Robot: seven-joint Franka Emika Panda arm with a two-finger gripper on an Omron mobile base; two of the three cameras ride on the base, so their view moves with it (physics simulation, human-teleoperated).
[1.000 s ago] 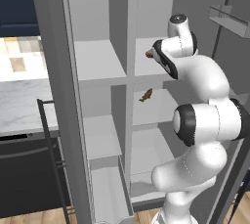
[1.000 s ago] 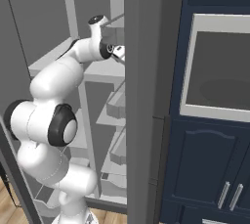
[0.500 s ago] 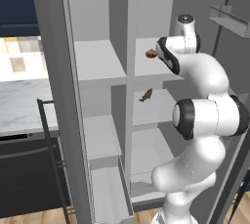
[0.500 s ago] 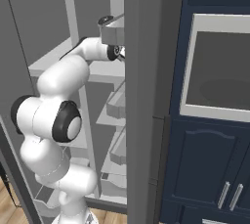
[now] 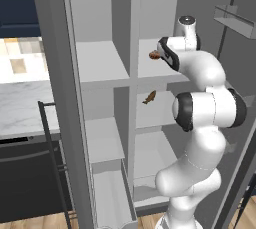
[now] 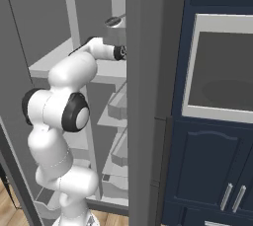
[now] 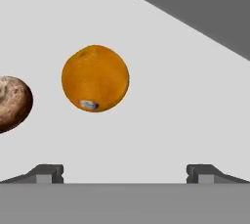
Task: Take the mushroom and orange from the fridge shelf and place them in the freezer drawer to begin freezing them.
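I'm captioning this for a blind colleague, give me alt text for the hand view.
An orange sits on a light-grey fridge shelf, with a brown mushroom beside it at the left edge. The open gripper has its two dark fingertips low in the frame, holding nothing.

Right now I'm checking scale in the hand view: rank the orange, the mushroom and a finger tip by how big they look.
1. orange
2. mushroom, cut off at the edge, so unsure
3. finger tip, smallest

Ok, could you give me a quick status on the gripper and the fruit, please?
Gripper open, empty, at fridge shelf. Orange ahead, left of centre; mushroom beside it. Nothing in the way.
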